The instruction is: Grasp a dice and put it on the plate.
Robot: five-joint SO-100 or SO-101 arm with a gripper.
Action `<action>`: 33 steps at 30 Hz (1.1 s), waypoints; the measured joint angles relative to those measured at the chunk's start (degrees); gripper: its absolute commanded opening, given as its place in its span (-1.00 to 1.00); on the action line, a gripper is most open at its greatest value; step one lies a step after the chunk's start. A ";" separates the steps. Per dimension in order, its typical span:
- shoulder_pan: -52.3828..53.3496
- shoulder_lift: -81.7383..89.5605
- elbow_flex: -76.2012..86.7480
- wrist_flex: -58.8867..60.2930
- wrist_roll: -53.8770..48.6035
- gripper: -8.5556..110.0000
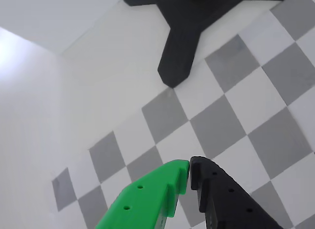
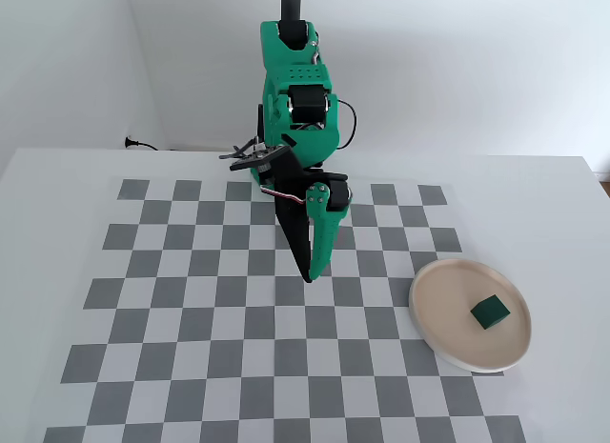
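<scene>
**Pincer closed and empty; dice on plate**

Nearest in wrist view: pincer [image 1: 189,171] at bottom edge, green finger [image 1: 147,199] on left, black finger [image 1: 226,199] on right, tips pressed together with no gap showing. Nothing between them. Hanging above checkerboard mat [image 1: 231,115], no contact seen with it.

Past the tips in wrist view: grey and white squares running up and right, all bare. Mat edge at left, then plain white tabletop [image 1: 98,91]. Furthest back, top of wrist view: black footed base [image 1: 182,37], one leg reaching down onto the mat's corner area. White wall [image 1: 24,115] along left side.

Fixed view, near to far: front rows of mat [image 2: 238,367] bare. Plate [image 2: 448,310] at right, straddling the mat's right edge, partly on white tabletop [image 2: 562,233]. Dice [image 2: 489,312] resting inside plate, right of its centre, clear of the rim. Pincer [image 2: 309,276] pointing down around mat centre, well apart from plate, left of it. Green arm [image 2: 297,110] upright behind, over the mat's far rows. Open squares on all sides of the tips. Cable and plug [image 2: 133,143] at far left by the wall.
</scene>
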 measured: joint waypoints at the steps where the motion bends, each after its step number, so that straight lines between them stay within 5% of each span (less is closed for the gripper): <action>1: 0.44 0.62 0.70 0.26 1.14 -0.93; 33: 6.06 25.93 26.98 9.05 34.63 -0.93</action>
